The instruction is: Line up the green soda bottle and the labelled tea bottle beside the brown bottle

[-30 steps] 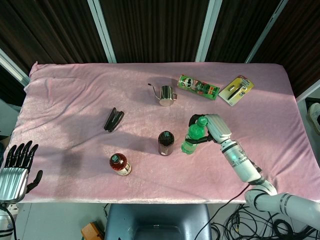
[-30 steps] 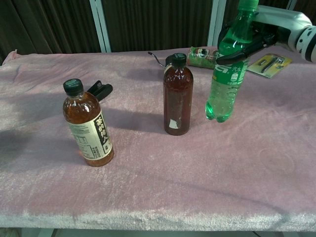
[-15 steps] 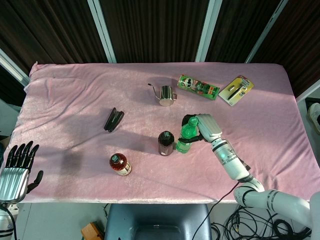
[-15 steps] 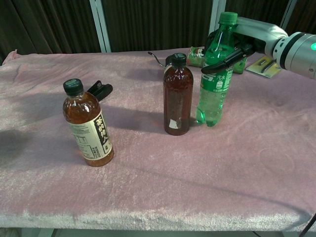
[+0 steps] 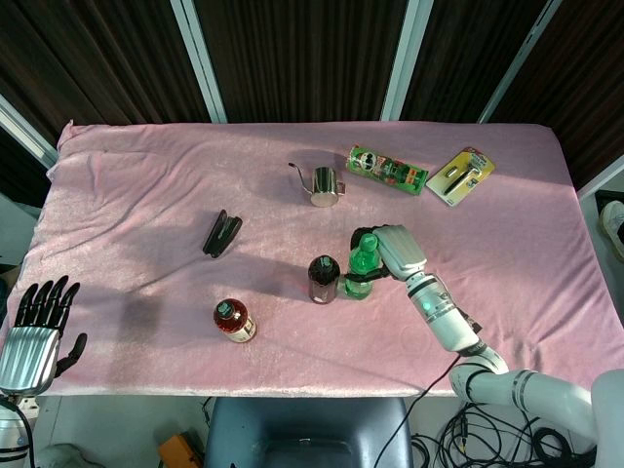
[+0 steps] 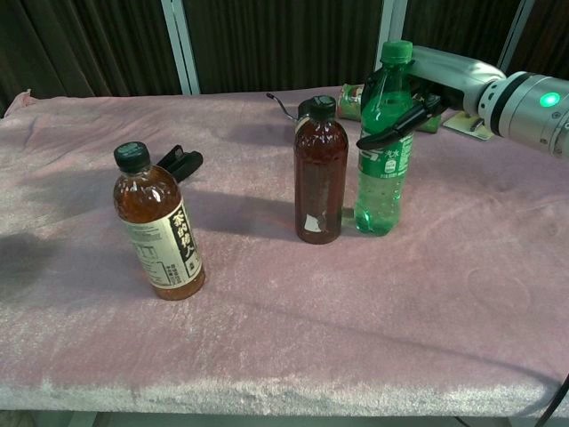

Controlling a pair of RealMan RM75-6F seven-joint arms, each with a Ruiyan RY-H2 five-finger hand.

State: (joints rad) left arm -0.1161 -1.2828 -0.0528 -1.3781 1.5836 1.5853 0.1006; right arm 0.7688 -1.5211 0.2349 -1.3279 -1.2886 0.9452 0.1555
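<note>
The green soda bottle (image 6: 382, 151) (image 5: 359, 270) stands upright on the pink cloth just right of the brown bottle (image 6: 320, 173) (image 5: 323, 278). My right hand (image 6: 416, 93) (image 5: 387, 255) grips the green bottle near its upper part. The labelled tea bottle (image 6: 160, 227) (image 5: 234, 320) stands alone to the front left of the brown bottle. My left hand (image 5: 39, 324) hangs off the table's front left corner, fingers spread, holding nothing; the chest view does not show it.
A small metal pitcher (image 5: 323, 185), a green snack can (image 5: 387, 170) lying flat and a yellow packet (image 5: 461, 175) sit at the back. A black clip-like object (image 5: 222, 233) (image 6: 179, 162) lies left of centre. The pink cloth (image 5: 127, 195) covers the whole table.
My right hand has carried the green bottle left and down, from tilted in the air to upright on the cloth beside the brown bottle. The left hand barely moved.
</note>
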